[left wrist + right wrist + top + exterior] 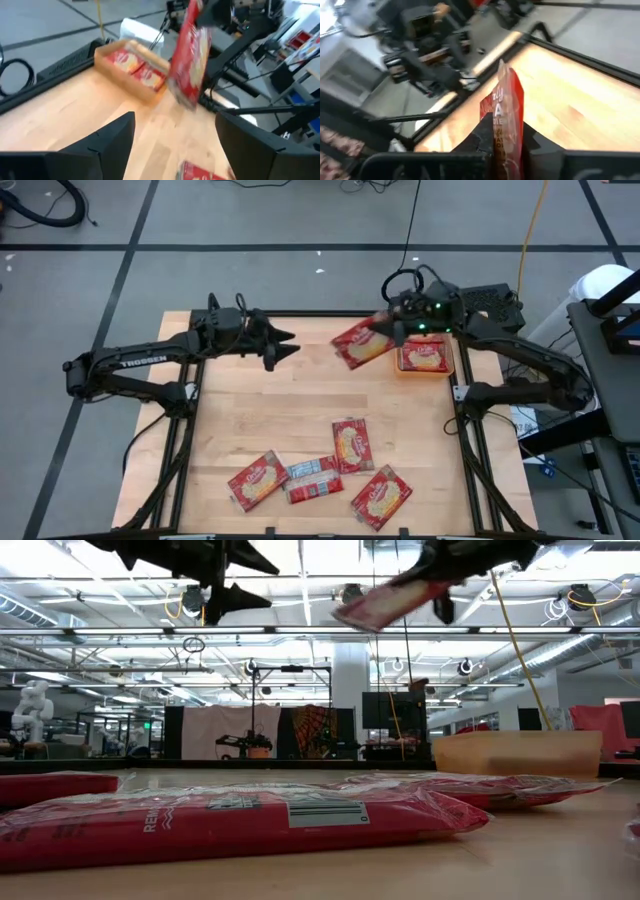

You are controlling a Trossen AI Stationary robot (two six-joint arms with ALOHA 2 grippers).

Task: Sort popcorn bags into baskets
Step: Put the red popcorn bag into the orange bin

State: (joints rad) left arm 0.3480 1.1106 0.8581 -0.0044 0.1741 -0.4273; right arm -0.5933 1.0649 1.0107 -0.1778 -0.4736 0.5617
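My right gripper (397, 330) is shut on a red popcorn bag (360, 342), high above the table's far part, just left of the orange basket (425, 370). The basket stands at the far right and holds two red bags (135, 65). My left gripper (285, 345) is open and empty, in the air at the far left, pointing toward the held bag (192, 55). Several more bags lie flat near the table's near edge: red ones (257, 480) (350, 445) (380, 495) and one with its pale side up (313, 478). My right gripper pinches the bag between its two fingers at the bag's right-hand end (502, 142). The fingers come from the table's right side, and the bag reaches out past them toward the left. The bag is lifted clear and slants down toward its free end (350, 615).
Bare wood lies in the table's middle between the arms and the near bags. A black frame runs along the table's sides (462, 430). In the low view a bag (230, 820) lies close in front, and the basket (515, 752) stands behind on the right.
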